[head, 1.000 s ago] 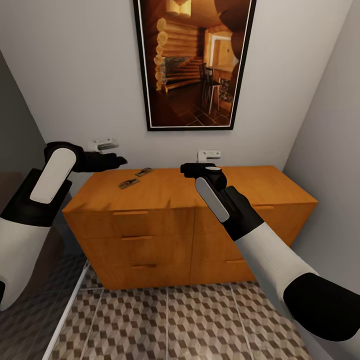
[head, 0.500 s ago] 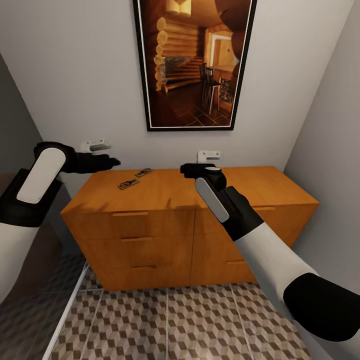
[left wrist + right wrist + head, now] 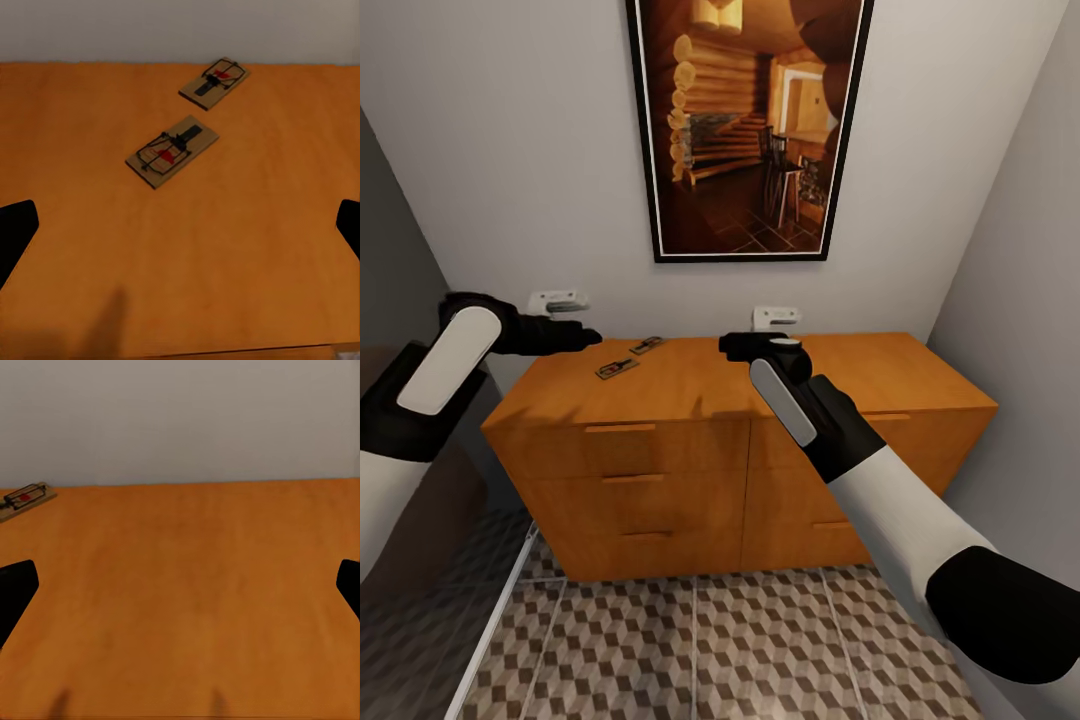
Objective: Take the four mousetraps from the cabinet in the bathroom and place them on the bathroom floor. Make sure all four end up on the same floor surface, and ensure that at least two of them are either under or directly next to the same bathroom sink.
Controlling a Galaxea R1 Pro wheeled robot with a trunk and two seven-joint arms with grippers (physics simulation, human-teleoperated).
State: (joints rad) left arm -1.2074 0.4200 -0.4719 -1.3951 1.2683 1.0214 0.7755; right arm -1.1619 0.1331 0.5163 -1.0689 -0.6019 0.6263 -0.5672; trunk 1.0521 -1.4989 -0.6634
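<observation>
Two mousetraps lying flat on the cabinet (image 3: 690,385) top, toward its left rear: near trap (image 3: 617,368) and far trap (image 3: 648,344), close together but apart, the far one at about 1 o'clock from the near one. Long axes roughly parallel in the head view, running from 8 o'clock to 2 o'clock, neither square to the cabinet's front edge; seen in the left wrist view as near trap (image 3: 172,151) and far trap (image 3: 214,82), red-marked ends turned toward the back wall on the far one and toward the camera on the near one. Left gripper (image 3: 582,338) hovering above the cabinet top's left part at 9 o'clock from the traps, fingers spread wide, nothing between them. Slightly lower and closer to the traps than half a second ago. Right gripper (image 3: 732,346) above mid-cabinet at 3 o'clock from the traps, barely shifted, fingers likewise wide apart and empty. Bare wood all around both traps, wide open top to the right; wall just behind, side walls close on both flanks. Floor (image 3: 700,645) tiled in cubes below the drawers.
</observation>
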